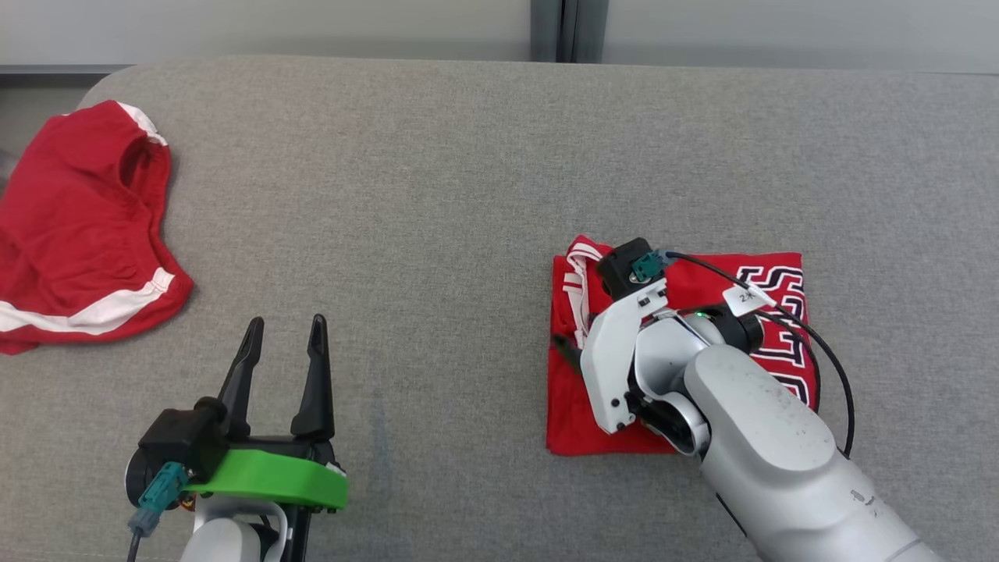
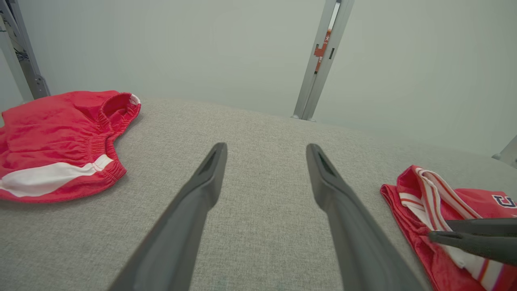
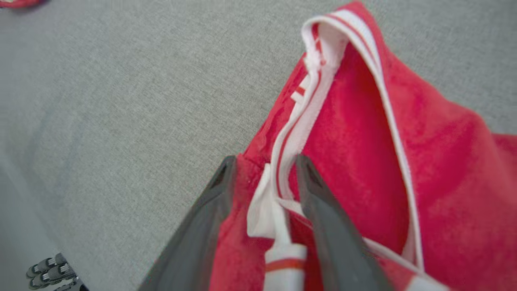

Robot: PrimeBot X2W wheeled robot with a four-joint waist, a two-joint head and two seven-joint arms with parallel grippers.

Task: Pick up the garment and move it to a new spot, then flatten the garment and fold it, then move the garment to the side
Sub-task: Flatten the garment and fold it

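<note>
A wide grey woven-fabric surface (image 1: 468, 195) spreads across the head view. At its far left edge lies a crumpled pair of red shorts with white stripes (image 1: 78, 218), well apart from both arms. Right of centre rests the red jersey garment with white trim and dark lettering (image 1: 574, 406), folded into a flat rectangle, with the right arm reaching over it from the lower right. The right gripper (image 3: 264, 161) is down at the garment's left edge. Its two dark fingers stand parted – one over red cloth at the fold's border, the other further in – with the white-and-red trim band (image 3: 282, 190) lying in the gap between them. The left gripper (image 1: 285, 328) hangs over bare surface between the shorts and the garment – fingers spread wide, holding nothing
</note>
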